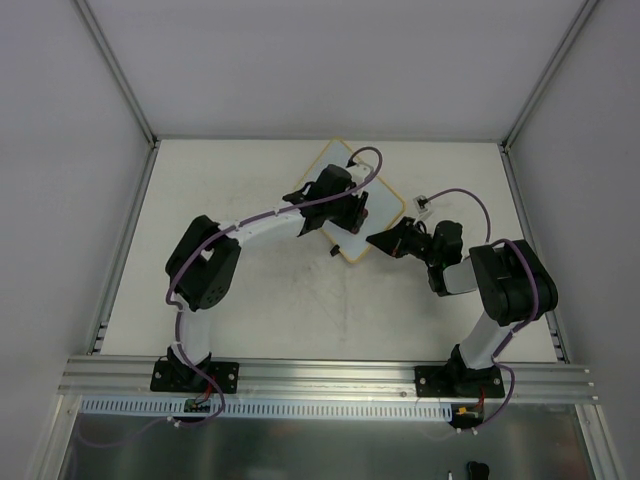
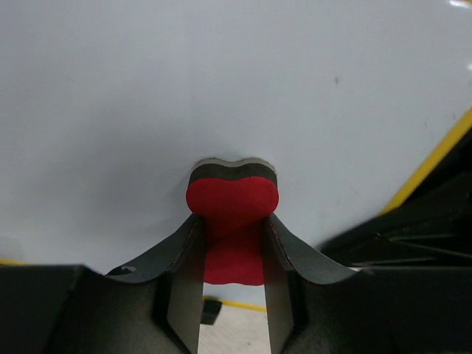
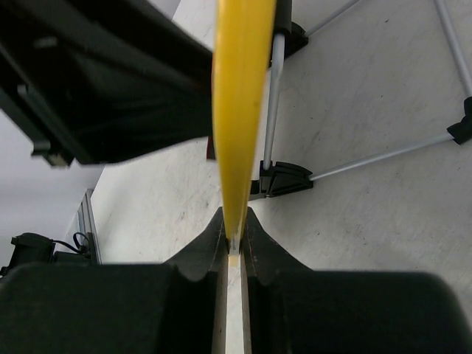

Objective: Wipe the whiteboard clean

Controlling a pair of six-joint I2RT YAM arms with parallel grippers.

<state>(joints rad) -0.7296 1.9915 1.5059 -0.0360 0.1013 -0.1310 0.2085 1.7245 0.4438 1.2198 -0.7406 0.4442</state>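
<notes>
The whiteboard (image 1: 385, 205) lies tilted like a diamond at the back middle of the table, white with a thin yellow frame. My left gripper (image 1: 352, 212) is over it and shut on the red bow-shaped eraser (image 2: 231, 221), whose dark felt face presses on the white surface (image 2: 221, 88). The board looks free of marks around the eraser. My right gripper (image 1: 377, 240) is shut on the board's yellow edge (image 3: 240, 110) at its near right side. A black foot (image 3: 284, 179) of the board shows in the right wrist view.
A small white object (image 1: 424, 204) lies right of the board. Grey enclosure walls with metal corner posts (image 1: 115, 70) surround the table. An aluminium rail (image 1: 320, 375) runs along the near edge by the arm bases.
</notes>
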